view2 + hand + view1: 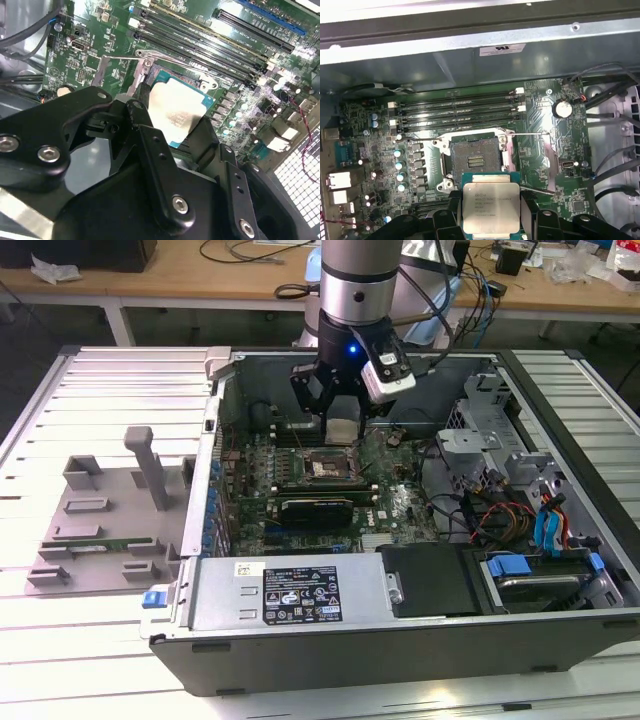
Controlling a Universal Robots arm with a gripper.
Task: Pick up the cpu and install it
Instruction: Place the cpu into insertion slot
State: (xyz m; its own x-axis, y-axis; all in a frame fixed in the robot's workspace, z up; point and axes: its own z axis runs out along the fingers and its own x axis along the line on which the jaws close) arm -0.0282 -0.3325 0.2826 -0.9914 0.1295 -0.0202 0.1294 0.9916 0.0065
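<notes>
The cpu (491, 212), a flat square chip with a silver-grey metal top, hangs between the black fingers of my gripper (491, 222), which is shut on it. In the exterior view the gripper (343, 428) holds the cpu (343, 432) inside the open computer case, a little above the motherboard. The dark square socket (475, 159) with its metal frame lies open just beyond the chip. In the second wrist view the cpu (176, 111) sits tilted over the socket frame (150, 64), with one finger (136, 114) against its edge.
Memory slots (460, 106) run along the far side of the socket. The case wall (215, 450) stands at the exterior view's left, with drive cages and cables (510, 500) at its right. A grey tray (100, 505) holding a green memory stick (90, 543) lies outside the case.
</notes>
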